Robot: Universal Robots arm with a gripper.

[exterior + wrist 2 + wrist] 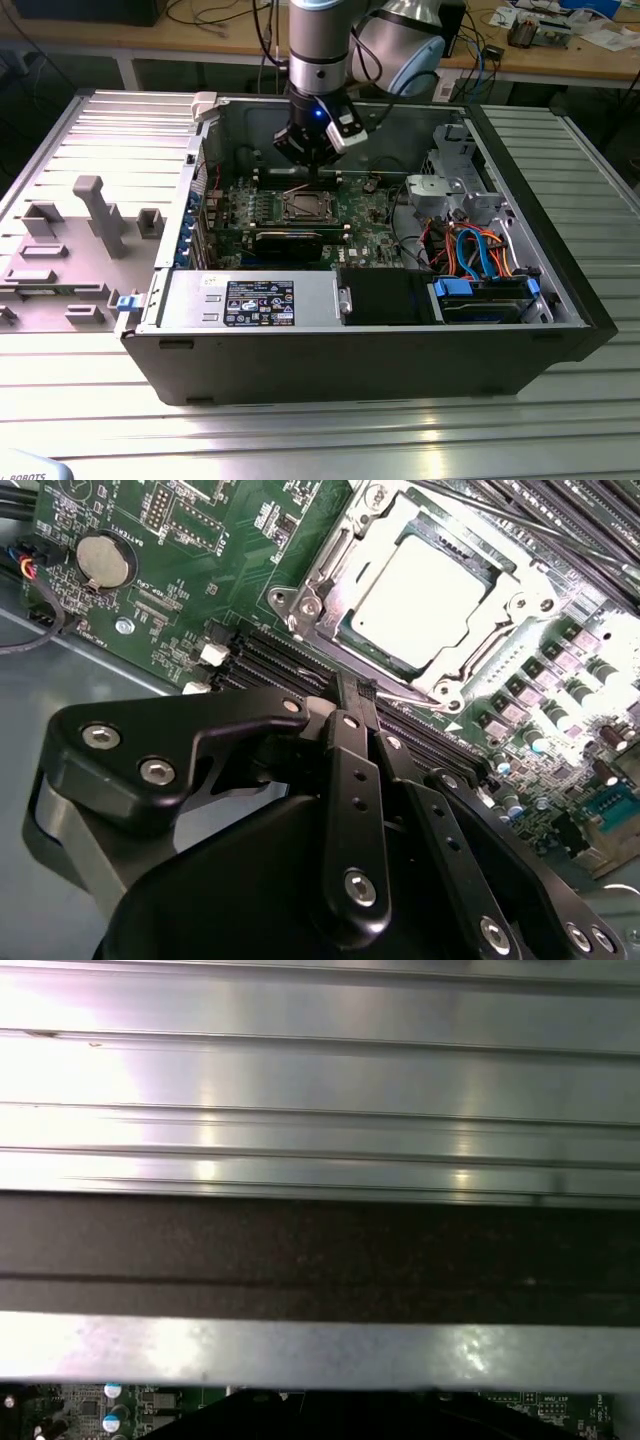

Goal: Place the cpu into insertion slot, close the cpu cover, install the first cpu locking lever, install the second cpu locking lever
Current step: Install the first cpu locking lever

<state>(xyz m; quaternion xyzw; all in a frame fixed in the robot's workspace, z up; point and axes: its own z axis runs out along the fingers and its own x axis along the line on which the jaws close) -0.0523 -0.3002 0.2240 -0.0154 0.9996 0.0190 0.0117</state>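
Sitting in the insertion slot point(425, 595) on the green motherboard point(200, 570): the cpu point(425, 585), pale grey square top, washed bright in the second wrist view. The cpu cover point(500, 620), a silvery frame with a square window, lies down around it. Gripper point(352, 695) hangs just beside the socket over the memory slots point(270, 660), fingers pinched together, nothing held. White-on-green board print too small to read. Black case label point(259, 302) not legible either.

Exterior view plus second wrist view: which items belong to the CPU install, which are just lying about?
Job:
- cpu, seated in the insertion slot
- cpu cover, down around the chip
- gripper, fingers together, beside the socket

Lying about:
- coin cell battery
- expansion card
- grey fixture blocks
- orange and blue cables
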